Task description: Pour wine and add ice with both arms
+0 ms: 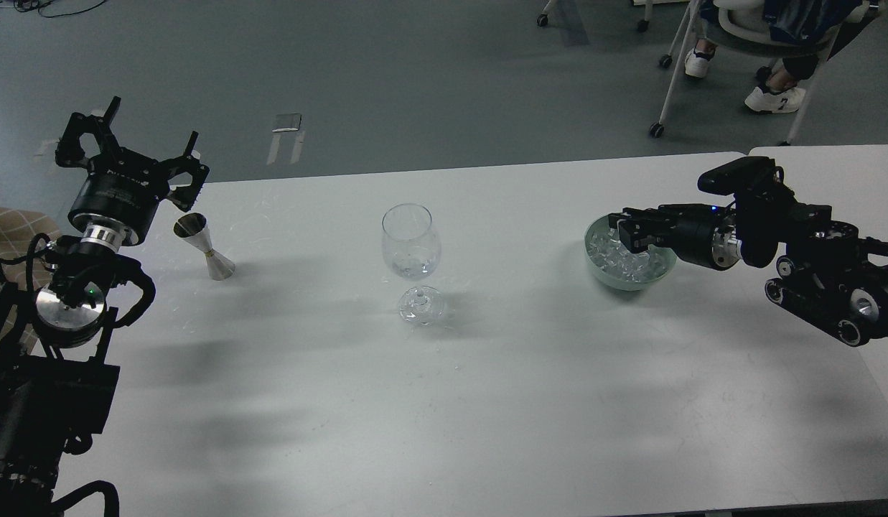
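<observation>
Head view: the right gripper is seen reaching in from the table's right edge, its dark fingers lying over the far rim of the pale green bowl, directly above the ice heaped inside. The fingers are closed, but whether on a cube cannot be told; they merge into one dark mass. The arm's long axis runs roughly level, right to left, so the ice lies just below and slightly ahead of the fingertips.

The wine glass stands upright near the table's middle, well to the left of the bowl, with bare table between them. A little clear content is seen low in its bowl. The right arm is judged much the nearer to the ice, and the carry to the glass is unobstructed.

The left gripper is held raised at the far-left corner, fingers spread and holding nothing, just beside the steel jigger, which stands near the far edge, tilted.
</observation>
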You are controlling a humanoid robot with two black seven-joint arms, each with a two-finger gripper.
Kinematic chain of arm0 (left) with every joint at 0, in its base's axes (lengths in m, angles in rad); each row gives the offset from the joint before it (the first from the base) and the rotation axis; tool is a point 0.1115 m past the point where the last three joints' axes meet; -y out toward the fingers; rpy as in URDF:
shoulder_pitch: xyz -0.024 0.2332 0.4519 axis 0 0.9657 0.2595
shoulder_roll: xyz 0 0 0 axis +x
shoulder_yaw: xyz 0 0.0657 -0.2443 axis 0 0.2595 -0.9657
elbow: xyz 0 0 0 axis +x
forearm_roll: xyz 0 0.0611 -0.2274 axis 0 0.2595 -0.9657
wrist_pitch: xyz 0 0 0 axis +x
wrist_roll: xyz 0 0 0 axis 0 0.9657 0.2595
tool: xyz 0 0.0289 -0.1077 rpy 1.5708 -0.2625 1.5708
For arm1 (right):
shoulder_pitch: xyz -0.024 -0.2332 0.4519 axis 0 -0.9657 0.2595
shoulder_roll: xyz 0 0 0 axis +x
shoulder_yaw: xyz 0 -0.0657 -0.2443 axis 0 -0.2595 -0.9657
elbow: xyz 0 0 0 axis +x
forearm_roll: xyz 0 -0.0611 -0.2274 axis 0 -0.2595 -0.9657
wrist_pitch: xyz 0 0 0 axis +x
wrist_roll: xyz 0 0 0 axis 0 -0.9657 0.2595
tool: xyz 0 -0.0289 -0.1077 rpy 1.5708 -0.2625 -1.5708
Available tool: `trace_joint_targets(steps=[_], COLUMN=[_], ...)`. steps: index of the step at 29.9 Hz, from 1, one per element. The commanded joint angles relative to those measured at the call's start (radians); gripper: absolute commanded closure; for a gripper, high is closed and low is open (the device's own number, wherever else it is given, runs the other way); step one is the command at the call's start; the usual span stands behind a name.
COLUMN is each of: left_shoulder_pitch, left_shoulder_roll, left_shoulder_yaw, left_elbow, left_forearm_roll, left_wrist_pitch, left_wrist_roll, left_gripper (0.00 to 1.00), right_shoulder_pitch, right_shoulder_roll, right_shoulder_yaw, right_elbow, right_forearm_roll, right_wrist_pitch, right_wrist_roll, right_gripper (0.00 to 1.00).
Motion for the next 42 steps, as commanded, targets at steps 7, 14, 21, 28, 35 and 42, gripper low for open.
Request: trace_joint_targets(steps=[7,14,21,28,35,42], left_shoulder_pitch=[0.0,0.0,0.0,0.002,0.006,0.006], left_shoulder_roll=[0.012,0.029,0.047,0.064,0.064,0.066], left_shoulder_yaw=[-0.001,-0.001,-0.003,-0.001,-0.003,-0.003], left_elbow=[-0.002,-0.002,-0.002,-0.002,-0.002,-0.002], left_forearm_roll=[0.0,0.0,-0.026,-0.043,-0.043,-0.043], left_wrist_pitch=[0.0,0.0,0.0,0.0,0.0,0.0], left_wrist_roll=[0.002,0.0,0.0,0.002,0.0,0.005], left_gripper=[0.05,0.05,0.05,0.05,0.05,0.05], right_shoulder_pitch=[0.05,0.113,0.116,0.116,0.12,0.119], right_shoulder_roll=[-0.03,0.18,0.327,0.35,0.346,0.344], right_shoulder_yaw=[0.272,0.248,0.153,0.131,0.131,0.131], right_elbow=[0.242,0.24,0.202,0.188,0.19,0.193], right_forearm_roll=[0.0,-0.02,-0.1,-0.107,-0.107,-0.106], right_wrist_pitch=[0.006,0.009,0.009,0.009,0.009,0.009], right_wrist_roll=[0.0,-0.002,-0.003,-0.003,-0.003,-0.002], right_gripper=[1.0,1.0,1.0,1.0,1.0,0.92])
